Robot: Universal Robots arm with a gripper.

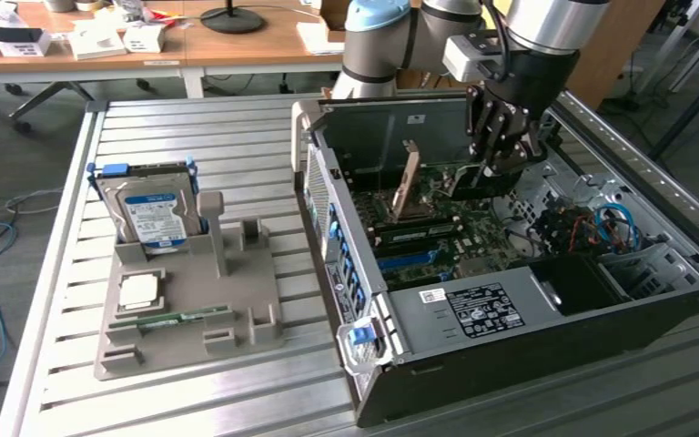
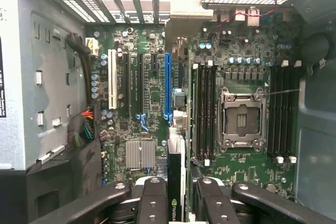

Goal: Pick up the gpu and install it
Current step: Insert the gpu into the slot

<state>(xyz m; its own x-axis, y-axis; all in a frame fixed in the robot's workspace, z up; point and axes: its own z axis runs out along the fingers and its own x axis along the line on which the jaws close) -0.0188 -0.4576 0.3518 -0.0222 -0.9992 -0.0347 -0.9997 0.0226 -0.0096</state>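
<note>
Tabletop (image 1: 204, 127) of metal slats carries one open computer case (image 1: 471, 382) and one grey holder (image 1: 192, 319) with one hard drive (image 1: 149, 214). Inside the case, one pincer (image 2: 179, 184) clamps one gpu (image 2: 174, 195) edge-on over the motherboard (image 2: 152, 93).

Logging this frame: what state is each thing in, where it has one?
gpu: clamped edge-on in the gripper, over the motherboard, not seated.
gripper: shut on the gpu, inside the case.
computer case: side open, board exposed.
blue slot: empty.
processor socket: no processor in it.
hard drive: upright in the grey holder.
memory stick: standing on its long edge in the holder.
</note>
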